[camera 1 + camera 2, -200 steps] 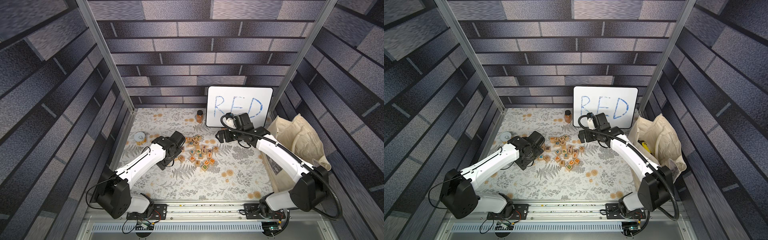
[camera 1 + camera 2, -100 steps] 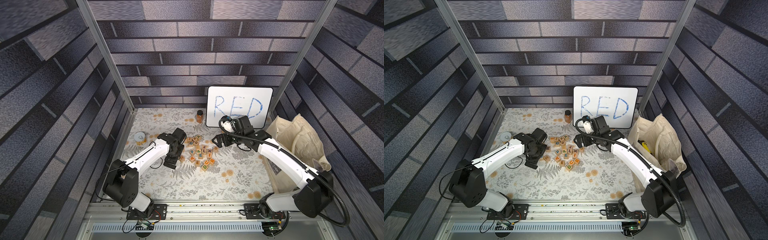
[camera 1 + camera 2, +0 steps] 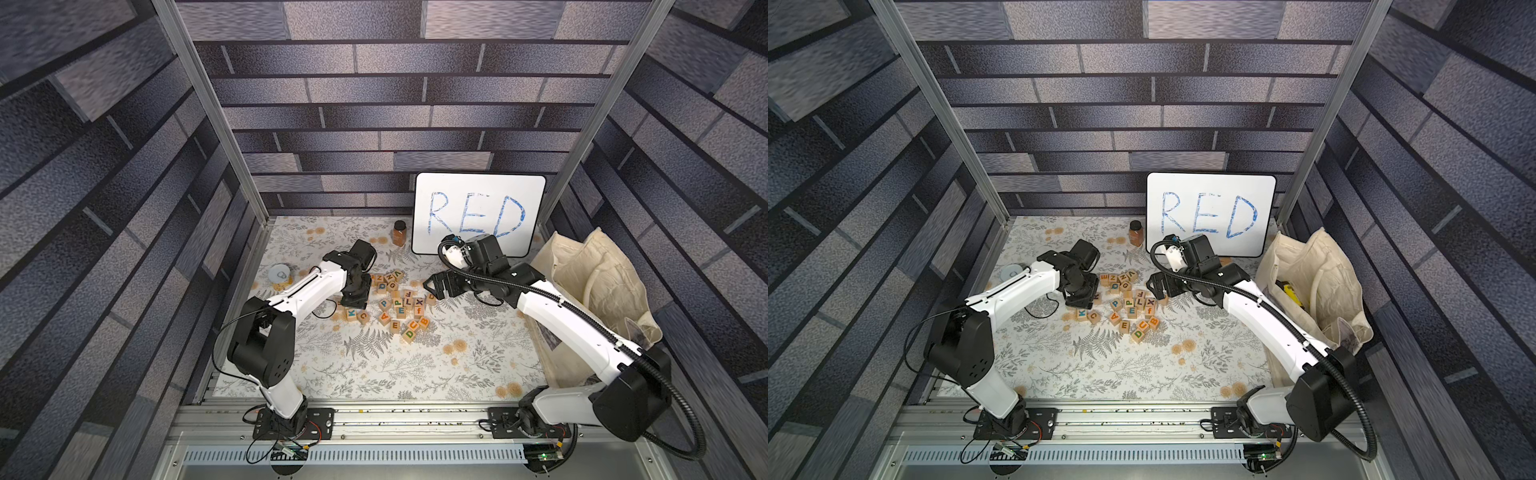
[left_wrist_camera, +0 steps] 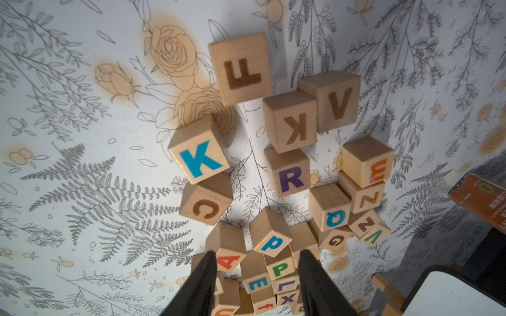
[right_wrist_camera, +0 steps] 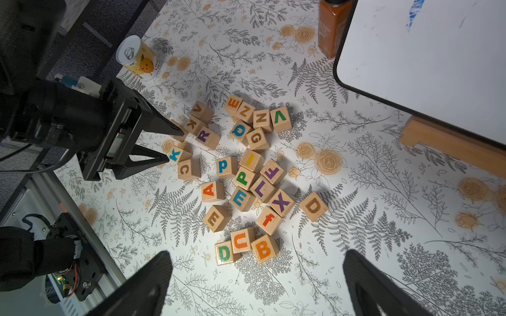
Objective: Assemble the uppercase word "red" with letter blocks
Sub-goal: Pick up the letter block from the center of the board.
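**Both claws apart at the block pile in front of the board**

The white board (image 3: 478,187), with RED handwritten in blue, leans against the back wall. The letter blocks (image 3: 395,303) lie in a loose pile on the flowered cloth (image 3: 374,374), in front of the board and off its R end.

The purple R block (image 5: 204,134) sits at the pile's edge furthest sideways from the board, against a brown K block (image 5: 193,124). The blue E block (image 5: 241,197) is in the middle of the pile, packed among others. The green D block (image 5: 224,253) is at the edge farthest out from the board, touching an orange U block (image 5: 241,240).

The left claw (image 5: 174,145) is low at the R block's edge of the pile. Its fingers are apart and clamp nothing. One tip is just beside the R block's neighbours and the other is by a blue K block (image 5: 175,154); contact cannot be told. The right claw (image 5: 256,255) hangs above the pile, spread wide and empty.

A jar (image 3: 400,232) with a dark lid and brown-orange filling stands just beside the board's R end. A can (image 5: 137,58), pull-tab lid on, stands well off beyond that end. A cloth bag (image 3: 594,282) slumps just beside the board's D end. Its mouth gapes, and a yellow thing (image 3: 1289,289) shows inside in a top view.
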Motion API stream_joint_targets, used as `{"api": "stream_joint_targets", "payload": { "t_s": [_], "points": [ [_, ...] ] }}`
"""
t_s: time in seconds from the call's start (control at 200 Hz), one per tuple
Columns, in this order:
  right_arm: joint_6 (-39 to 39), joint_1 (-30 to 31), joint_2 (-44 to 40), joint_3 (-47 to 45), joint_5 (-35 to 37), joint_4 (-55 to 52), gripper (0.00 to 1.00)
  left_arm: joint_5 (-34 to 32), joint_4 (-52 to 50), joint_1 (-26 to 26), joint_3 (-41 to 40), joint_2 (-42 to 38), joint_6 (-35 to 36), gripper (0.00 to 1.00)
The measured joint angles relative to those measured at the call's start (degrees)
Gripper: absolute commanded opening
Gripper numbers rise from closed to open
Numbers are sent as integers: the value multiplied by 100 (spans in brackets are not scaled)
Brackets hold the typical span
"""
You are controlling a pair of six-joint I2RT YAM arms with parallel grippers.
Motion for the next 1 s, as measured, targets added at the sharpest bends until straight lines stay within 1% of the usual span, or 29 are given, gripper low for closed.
{"api": "stream_joint_targets", "payload": {
  "t_s": [0.045,0.13,0.361,0.561,0.997],
  "points": [
    [11,-2,9,0,0,4,100,4,-2,44,52,68,20,55],
    [42,2,39,0,-22,4,100,24,9,140,153,216,57,53],
    [90,9,236,0,-22,46,100,133,20,293,466,533,122,54],
    [96,9,433,0,-15,46,100,269,13,302,603,789,192,59],
    [109,9,490,0,105,44,100,415,17,291,627,979,195,58]
  ]
}}
